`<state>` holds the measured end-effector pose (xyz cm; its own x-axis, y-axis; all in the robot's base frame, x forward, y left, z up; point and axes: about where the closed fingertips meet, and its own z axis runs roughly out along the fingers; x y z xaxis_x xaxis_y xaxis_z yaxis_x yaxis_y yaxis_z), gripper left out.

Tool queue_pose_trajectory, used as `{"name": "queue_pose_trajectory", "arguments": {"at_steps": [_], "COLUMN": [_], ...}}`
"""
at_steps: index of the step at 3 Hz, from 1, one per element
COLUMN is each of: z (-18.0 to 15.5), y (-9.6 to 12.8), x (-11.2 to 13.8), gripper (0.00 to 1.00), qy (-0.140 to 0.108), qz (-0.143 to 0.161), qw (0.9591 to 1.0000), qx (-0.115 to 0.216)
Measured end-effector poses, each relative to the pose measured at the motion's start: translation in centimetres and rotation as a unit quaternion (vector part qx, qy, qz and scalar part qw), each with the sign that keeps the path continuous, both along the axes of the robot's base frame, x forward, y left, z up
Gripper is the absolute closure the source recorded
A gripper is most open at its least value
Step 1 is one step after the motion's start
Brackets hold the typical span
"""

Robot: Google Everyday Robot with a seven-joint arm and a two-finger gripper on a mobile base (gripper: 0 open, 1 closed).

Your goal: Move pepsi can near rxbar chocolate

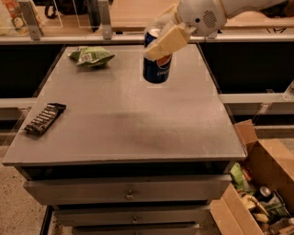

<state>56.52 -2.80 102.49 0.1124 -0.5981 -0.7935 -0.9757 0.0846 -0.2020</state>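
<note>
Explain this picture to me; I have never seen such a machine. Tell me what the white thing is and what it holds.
The white thing is a robot arm reaching in from the upper right. Its gripper has two tan fingers, closed on a blue pepsi can, which seems lifted off the grey table. The single camera looks down on the table from its front. A black rxbar chocolate lies at the left edge and a green chip bag near the far left corner. A cardboard box stands on the floor to the right.
</note>
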Motion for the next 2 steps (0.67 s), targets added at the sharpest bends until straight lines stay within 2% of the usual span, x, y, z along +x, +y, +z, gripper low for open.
{"name": "queue_pose_trajectory", "arguments": {"at_steps": [1,2], "z": [2.2,3.5], "y": [4.7,10.4], "x": [-0.9,-3.1], "gripper": [1.00,1.00], "qy": [-0.009,-0.017], "qz": [0.042,0.094], "qw": [0.9990,0.9951], "qx": [-0.008,-0.022]}}
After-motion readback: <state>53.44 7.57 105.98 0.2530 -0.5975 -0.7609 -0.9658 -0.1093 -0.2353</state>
